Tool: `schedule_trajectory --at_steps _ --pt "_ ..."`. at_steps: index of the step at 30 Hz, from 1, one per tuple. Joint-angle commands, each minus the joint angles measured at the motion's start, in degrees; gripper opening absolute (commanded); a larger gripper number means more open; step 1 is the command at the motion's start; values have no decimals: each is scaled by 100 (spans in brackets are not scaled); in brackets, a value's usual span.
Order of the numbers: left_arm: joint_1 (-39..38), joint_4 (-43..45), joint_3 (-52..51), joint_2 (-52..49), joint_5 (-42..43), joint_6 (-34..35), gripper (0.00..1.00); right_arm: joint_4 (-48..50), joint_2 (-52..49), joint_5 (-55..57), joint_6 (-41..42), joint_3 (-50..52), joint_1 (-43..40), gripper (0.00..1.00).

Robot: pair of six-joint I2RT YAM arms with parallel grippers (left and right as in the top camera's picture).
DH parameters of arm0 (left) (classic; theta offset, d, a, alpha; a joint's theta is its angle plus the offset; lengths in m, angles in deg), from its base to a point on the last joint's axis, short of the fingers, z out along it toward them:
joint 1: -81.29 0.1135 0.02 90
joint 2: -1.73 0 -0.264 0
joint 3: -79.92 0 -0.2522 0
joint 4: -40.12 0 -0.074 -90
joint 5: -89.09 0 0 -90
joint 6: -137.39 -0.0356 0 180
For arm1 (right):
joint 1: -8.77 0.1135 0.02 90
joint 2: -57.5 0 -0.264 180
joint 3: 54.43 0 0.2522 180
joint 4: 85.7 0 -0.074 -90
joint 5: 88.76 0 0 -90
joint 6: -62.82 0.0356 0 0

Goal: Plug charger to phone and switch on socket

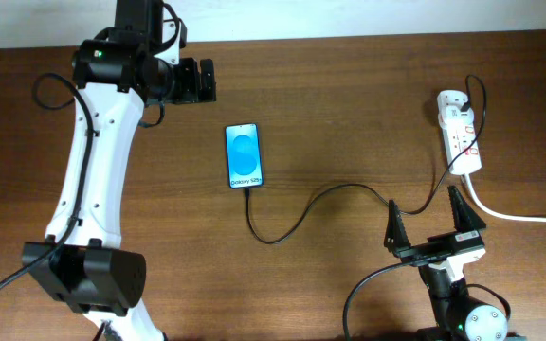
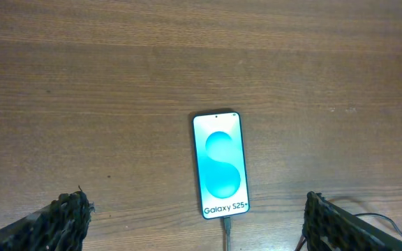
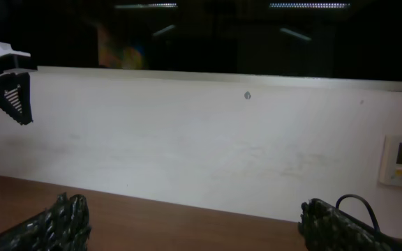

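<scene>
My left gripper (image 1: 209, 81) hangs near the far edge of the table (image 1: 349, 95), its jaws spread wide and holding nothing. My right gripper (image 1: 425, 201) sits by the near edge toward the right corner, also spread wide and empty. The phone (image 1: 244, 156) lies flat, screen up, a little left of the middle and toward the far edge. From its near end the charger (image 1: 297, 216) runs in loose curves across the wood to the socket (image 1: 460, 131) near the far right corner. In my left wrist view the plug tip (image 2: 225, 226) meets the phone's bottom edge and looks seated, though I cannot confirm it is fully home. I judge the cable to be light and limp, so pinching the slack would only bend it. If it needs a push, I would hold the short stiff housing just behind the tip. The phone looks slim, smooth and easy to slide, so I would brace its long edges rather than the glass. The socket is hard plastic and probably light. Its thick white cord (image 1: 515, 214) may steady it, but a sideways shove could make it skid. I would press straight down on the small red switch with one fingertip. I cannot tell whether it is already on.
</scene>
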Motion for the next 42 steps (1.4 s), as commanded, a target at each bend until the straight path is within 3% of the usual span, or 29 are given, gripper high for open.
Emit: schedule_trajectory --at_steps 1,8,25,29,37,42 --pt "35 9 20 46 -24 -11 99 -245 72 50 72 42 63 99" --pt "35 9 20 46 -24 -11 99 -2299 72 50 72 42 63 98" --pt "-11 2 20 153 -59 -11 99 -2302 72 50 72 42 63 98" --pt "-162 35 -321 730 -841 -13 100 -2302 72 50 72 42 63 98" --pt "-151 3696 -3919 3329 -765 -1040 99 -2302 72 48 72 42 63 99" --pt "168 6354 -7062 5217 -446 -1353 100 -2302 72 50 72 42 63 98"
